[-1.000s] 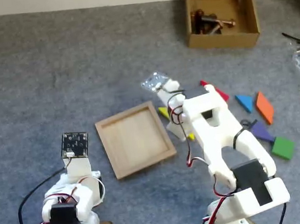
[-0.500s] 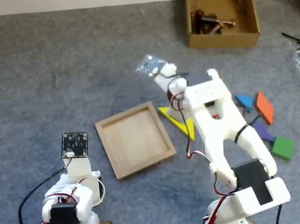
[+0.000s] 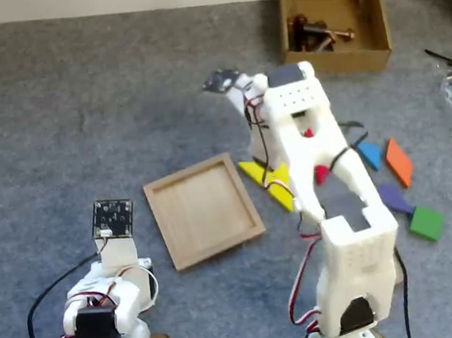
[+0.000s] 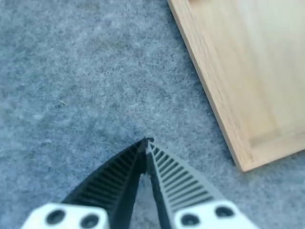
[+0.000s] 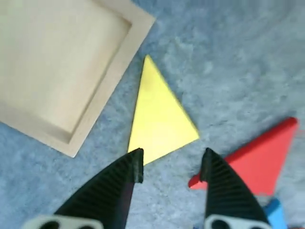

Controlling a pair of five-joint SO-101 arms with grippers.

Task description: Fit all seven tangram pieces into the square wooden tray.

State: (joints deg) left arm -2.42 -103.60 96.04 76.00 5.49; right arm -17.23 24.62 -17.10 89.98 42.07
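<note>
Two white robot arms.
Right arm (image 3: 309,137) stretches forward, right gripper (image 5: 172,160) spread apart; left arm (image 3: 111,305) sits folded, left gripper (image 4: 146,144) closed.

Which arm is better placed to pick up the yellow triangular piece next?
Right. The right arm has its jaws open over the yellow triangular piece, beside the square wooden tray. The left arm has its jaws shut over grey carpet at the tray's other side.

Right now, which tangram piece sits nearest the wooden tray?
The yellow triangle, on the carpet right beside the wooden tray rim; the red triangle and the rest lie farther off.
</note>
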